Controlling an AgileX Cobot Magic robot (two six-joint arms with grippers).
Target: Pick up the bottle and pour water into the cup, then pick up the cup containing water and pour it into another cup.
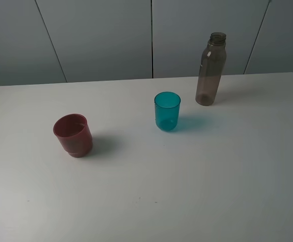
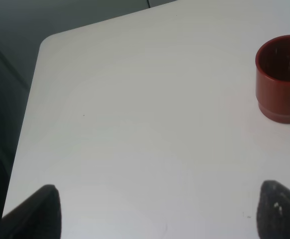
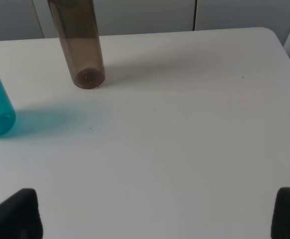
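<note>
A white table (image 1: 146, 201) before grey wall panels carries 3 upright things well apart — red cup (image 1: 73, 134), teal tumbler (image 1: 167, 111), smoky bottle (image 1: 210, 69). Left gripper (image 2: 157, 211) and right gripper (image 3: 157, 214) hang over bare table — both gaping, empty.

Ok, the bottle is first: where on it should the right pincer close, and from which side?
Grip the bottle across its straight middle body, below the shoulder where it narrows to the open neck. It stands upright, so come in level from the near table edge or its right: nothing stands there, while the teal cup sits to its front left. The right pincer looks open and empty.
</note>
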